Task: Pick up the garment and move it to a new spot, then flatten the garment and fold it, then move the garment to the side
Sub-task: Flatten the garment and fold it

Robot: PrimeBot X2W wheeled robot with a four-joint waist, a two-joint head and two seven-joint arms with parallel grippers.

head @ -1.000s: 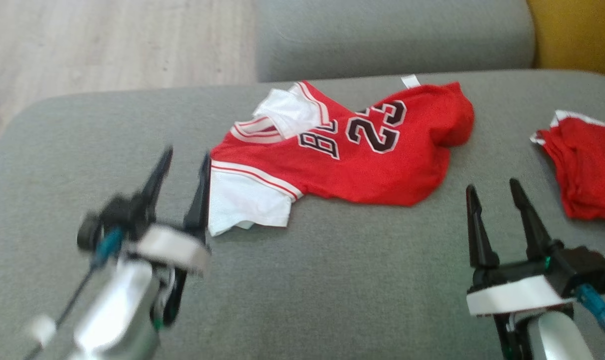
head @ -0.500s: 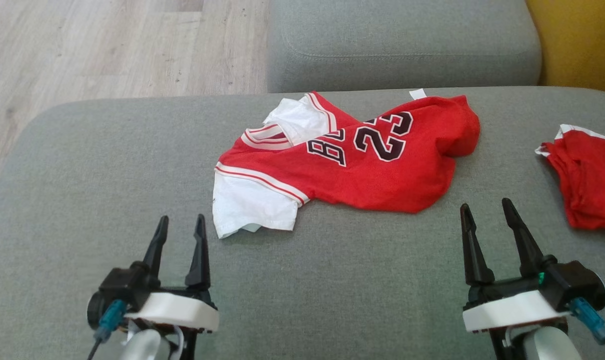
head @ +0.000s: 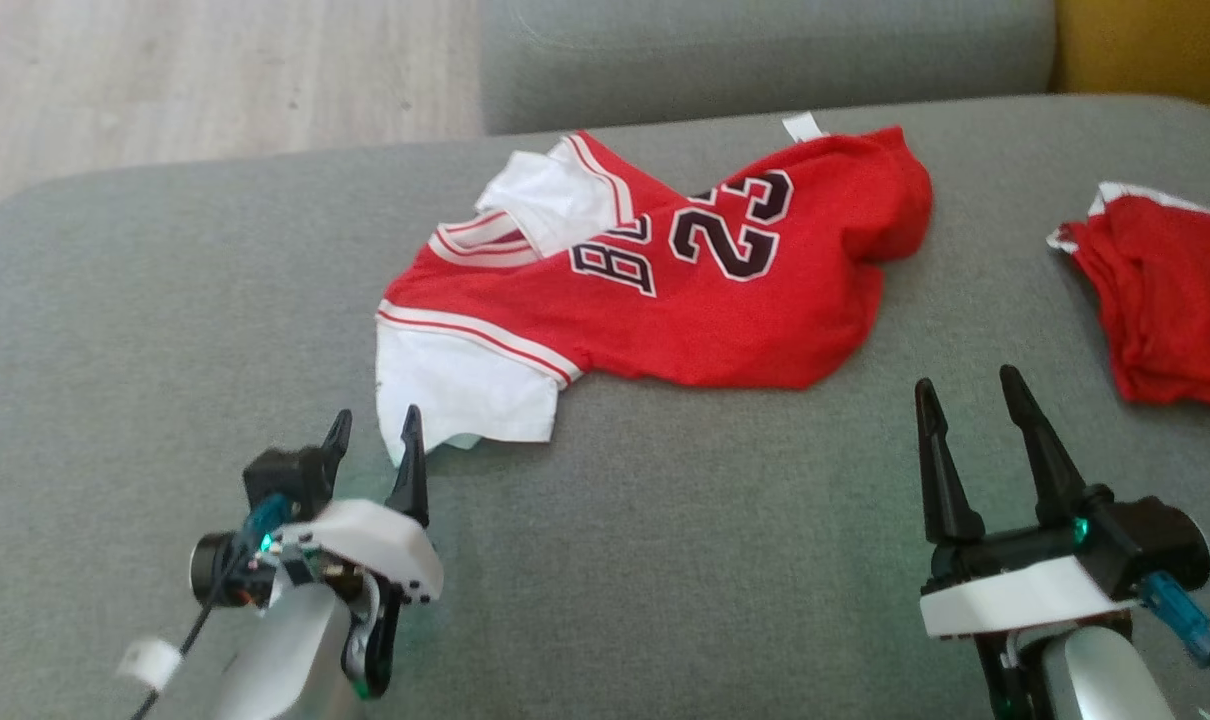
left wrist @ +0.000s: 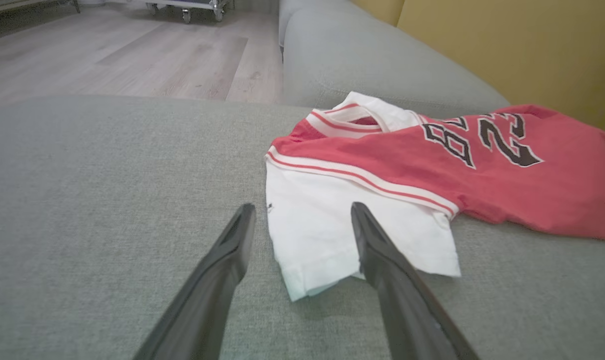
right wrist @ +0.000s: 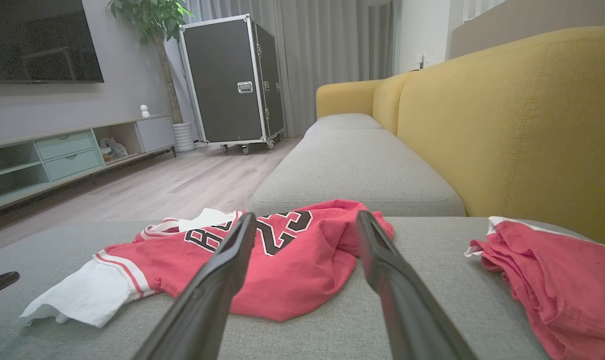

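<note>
Your red garment (head: 725,310) lies crumpled on the grey sofa seat (head: 665,560). Its black "23" reads clearly, but the lettering beside it is lost in a fold. Your left gripper (head: 377,420) is open at the white sleeve (left wrist: 312,235); whether it touches is unclear. Your right gripper (head: 968,380) is open near the hem. Another red cloth (head: 1175,300) is cut off at the right edge.

The left gripper (head: 376,425) nears the white sleeve (head: 460,385)
It now leans inward, one fingertip at the sleeve's lower corner, nearer than half a second ago (the head camera also shifts, so the garment (head: 705,300) only seems displaced).
</note>
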